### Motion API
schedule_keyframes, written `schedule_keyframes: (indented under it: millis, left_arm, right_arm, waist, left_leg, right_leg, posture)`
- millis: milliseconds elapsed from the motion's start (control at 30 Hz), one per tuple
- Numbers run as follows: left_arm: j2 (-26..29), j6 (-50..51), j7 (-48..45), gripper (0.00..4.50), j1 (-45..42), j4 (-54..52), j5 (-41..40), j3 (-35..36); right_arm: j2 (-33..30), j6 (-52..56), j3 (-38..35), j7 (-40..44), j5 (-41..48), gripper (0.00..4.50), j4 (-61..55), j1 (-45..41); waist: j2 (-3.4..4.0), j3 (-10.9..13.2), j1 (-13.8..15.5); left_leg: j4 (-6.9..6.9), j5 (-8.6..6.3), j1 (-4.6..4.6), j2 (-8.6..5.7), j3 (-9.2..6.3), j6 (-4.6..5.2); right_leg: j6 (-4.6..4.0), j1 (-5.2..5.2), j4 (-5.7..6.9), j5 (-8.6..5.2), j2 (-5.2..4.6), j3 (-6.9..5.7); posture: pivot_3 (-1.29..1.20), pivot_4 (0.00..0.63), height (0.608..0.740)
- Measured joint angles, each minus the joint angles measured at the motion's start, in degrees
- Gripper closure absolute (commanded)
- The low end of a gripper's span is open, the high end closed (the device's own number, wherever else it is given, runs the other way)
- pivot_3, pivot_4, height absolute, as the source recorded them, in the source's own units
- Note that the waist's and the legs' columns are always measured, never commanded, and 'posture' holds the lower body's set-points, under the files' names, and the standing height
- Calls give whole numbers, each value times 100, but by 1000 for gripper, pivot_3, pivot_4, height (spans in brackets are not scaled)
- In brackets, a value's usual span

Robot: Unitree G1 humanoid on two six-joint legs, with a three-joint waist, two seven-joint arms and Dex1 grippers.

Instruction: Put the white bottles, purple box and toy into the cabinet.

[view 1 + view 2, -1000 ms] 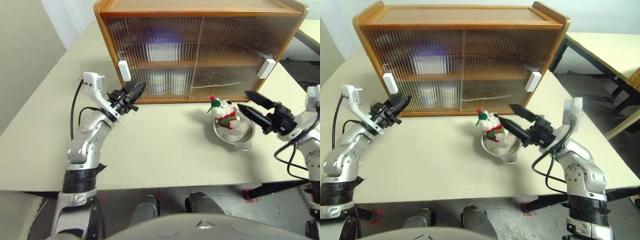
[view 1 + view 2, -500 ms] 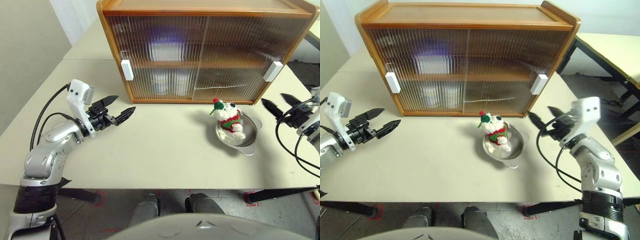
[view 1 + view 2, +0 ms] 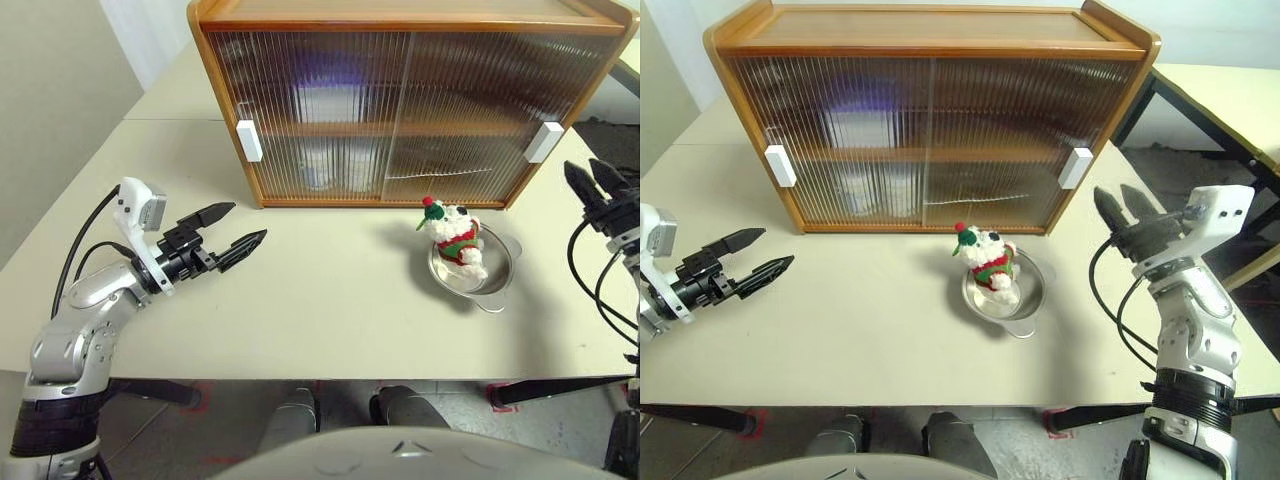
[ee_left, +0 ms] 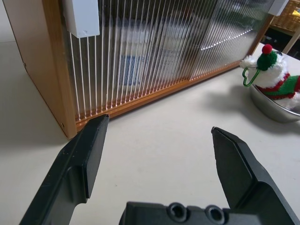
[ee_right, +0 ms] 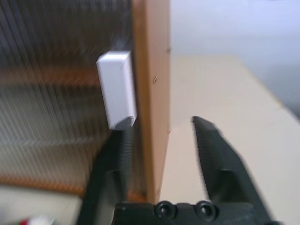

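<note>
Both arms have withdrawn outward: left gripper (image 3: 232,227) jaws apart, right gripper (image 3: 1118,205) narrower, nearing the cabinet's (image 3: 400,20) right handle (image 3: 544,141); toy (image 3: 452,231) unplaced.

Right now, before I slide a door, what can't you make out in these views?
- Contents of the orange-brown wooden cabinet: pale blurs behind ribbed translucent doors, head views.
- Right white handle: blurred, right wrist view.
- Steel bowl: inside hidden by white plush toy.
</note>
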Motion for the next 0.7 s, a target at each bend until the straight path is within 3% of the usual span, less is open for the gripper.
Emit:
schedule_keyframes:
  millis: [100, 133, 367, 700]
  left_arm:
    - [4, -33, -59, 0, 130, -4, 4, 2]
    - [16, -35, -105, 0, 151, -4, 3, 2]
    - [147, -76, -310, 0, 106, 16, 46, 3]
    - [111, -41, -209, 0, -73, -11, 71, -33]
  right_arm:
    - [1, -4, -11, -129, 1, 4323, -8, -4]
    - [13, 31, -11, -162, 13, 4471, -42, -4]
    - [135, 501, 212, 109, 249, 4471, -481, 23]
    - [236, 691, 360, -248, 123, 4471, -501, -168]
  waist:
    - [-1, 1, -2]
    - [-1, 1, -3]
    - [0, 1, -8]
    - [1, -1, -8]
  left_leg:
    - [-1, -2, 2, 0, 1, -4]
    - [-1, -3, 2, 0, 1, -5]
    - [-14, -6, 10, 4, 1, -11]
    - [-24, -8, 12, 9, 1, -13]
  right_leg:
    - [-31, -2, 9, -22, 0, 1]
    - [-34, -4, 13, -25, 0, 1]
    - [-43, -5, 17, -32, 5, 1]
    - [-7, -5, 16, -16, 5, -3]
  posture:
    - [-148, 85, 740]
    - [-149, 85, 740]
    - [-151, 80, 740]
    - [-152, 67, 740]
